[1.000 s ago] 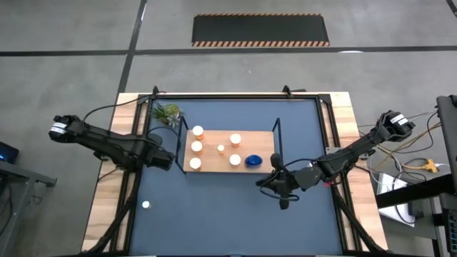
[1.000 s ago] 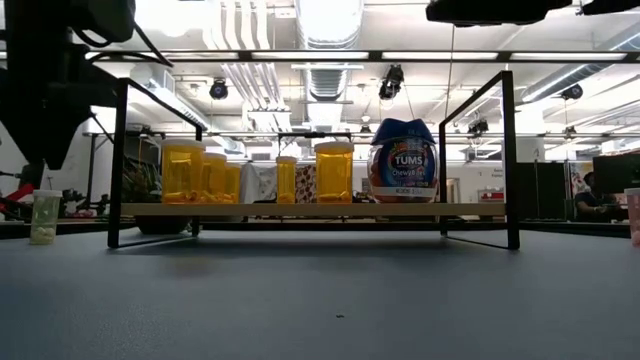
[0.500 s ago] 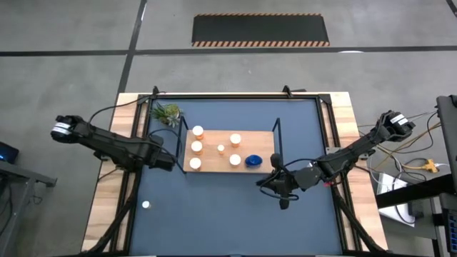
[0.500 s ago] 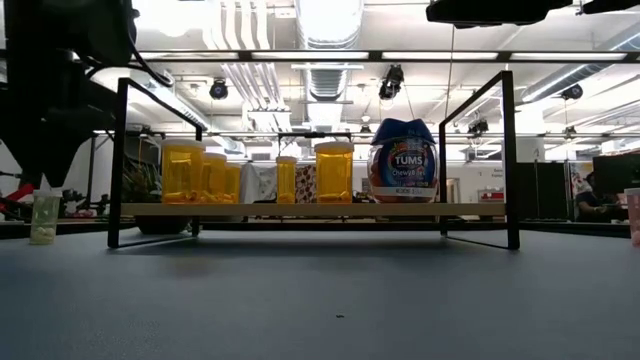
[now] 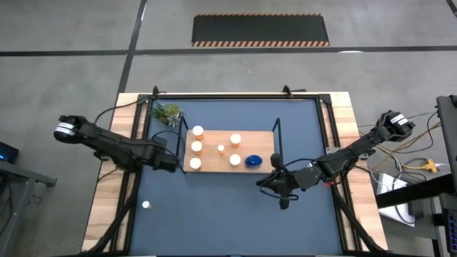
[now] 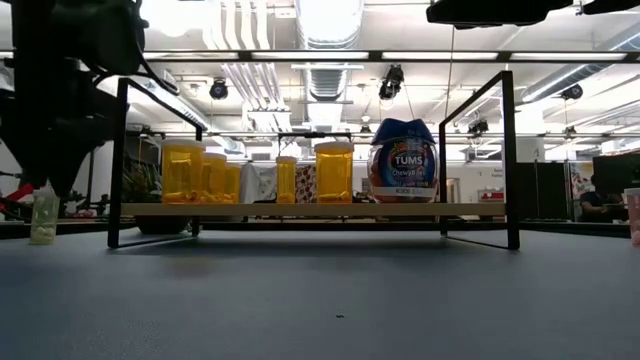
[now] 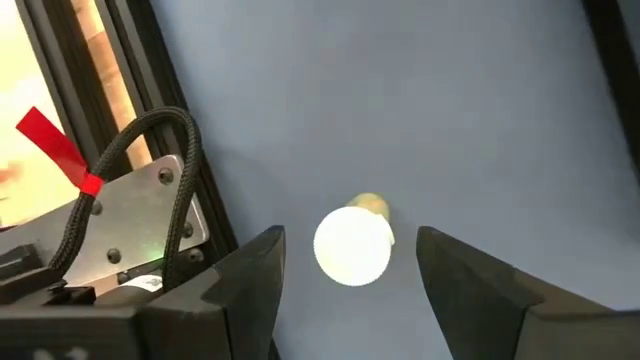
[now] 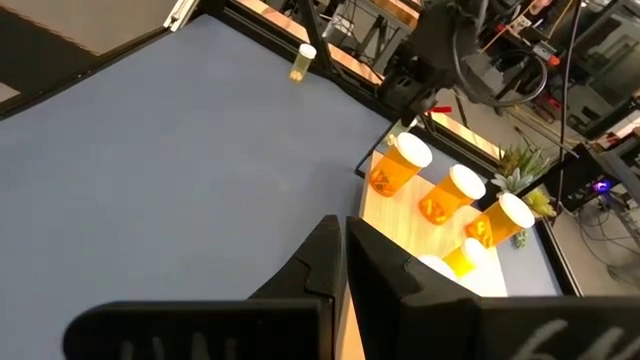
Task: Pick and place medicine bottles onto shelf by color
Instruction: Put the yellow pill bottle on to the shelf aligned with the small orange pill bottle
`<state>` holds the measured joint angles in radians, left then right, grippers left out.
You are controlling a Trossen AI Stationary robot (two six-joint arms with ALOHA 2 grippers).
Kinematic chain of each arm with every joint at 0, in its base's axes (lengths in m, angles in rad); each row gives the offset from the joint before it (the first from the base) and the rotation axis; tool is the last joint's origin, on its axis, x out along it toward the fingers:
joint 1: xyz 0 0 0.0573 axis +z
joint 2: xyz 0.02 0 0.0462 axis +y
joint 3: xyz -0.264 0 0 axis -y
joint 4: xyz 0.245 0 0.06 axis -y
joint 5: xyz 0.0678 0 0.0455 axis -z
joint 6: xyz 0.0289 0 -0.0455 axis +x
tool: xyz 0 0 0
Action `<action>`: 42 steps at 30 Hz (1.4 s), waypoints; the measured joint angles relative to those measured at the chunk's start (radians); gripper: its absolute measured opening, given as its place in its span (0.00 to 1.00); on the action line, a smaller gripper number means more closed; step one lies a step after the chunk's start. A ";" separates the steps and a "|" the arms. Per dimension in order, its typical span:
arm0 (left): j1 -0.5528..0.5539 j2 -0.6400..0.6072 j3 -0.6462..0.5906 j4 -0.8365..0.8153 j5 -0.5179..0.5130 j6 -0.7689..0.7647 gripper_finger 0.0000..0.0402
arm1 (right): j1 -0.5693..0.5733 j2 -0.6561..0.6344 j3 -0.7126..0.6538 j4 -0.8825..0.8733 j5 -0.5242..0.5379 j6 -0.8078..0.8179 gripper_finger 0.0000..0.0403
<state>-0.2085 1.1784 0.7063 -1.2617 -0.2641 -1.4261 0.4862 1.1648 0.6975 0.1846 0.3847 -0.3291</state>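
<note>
Most bottles already stand on the shelf (image 5: 228, 168). I think I'm going for a little bottle (image 7: 353, 243) on the mat (image 5: 235, 214). My left gripper (image 7: 348, 262) is partly open above it. Next I must drop down and pinch. My right gripper (image 8: 343, 265), pressed together, waits beside the shelf.

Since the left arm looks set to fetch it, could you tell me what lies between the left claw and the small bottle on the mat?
Only bare blue mat. The high view shows nothing between the left claw and the small bottle.
</note>
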 joint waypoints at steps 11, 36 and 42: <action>0.000 0.090 -0.002 -0.003 0.002 0.008 0.48 | 0.000 0.000 0.000 -0.001 0.000 0.014 0.03; 0.000 0.084 0.116 -0.197 0.012 0.055 0.24 | 0.000 0.000 0.000 -0.002 0.000 0.015 0.03; 0.000 0.082 0.278 -0.304 0.009 0.121 0.24 | 0.000 0.000 0.000 -0.001 0.000 0.015 0.03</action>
<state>-0.2085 1.2603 0.9843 -1.5661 -0.2554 -1.3049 0.4862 1.1648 0.6975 0.1837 0.3847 -0.3138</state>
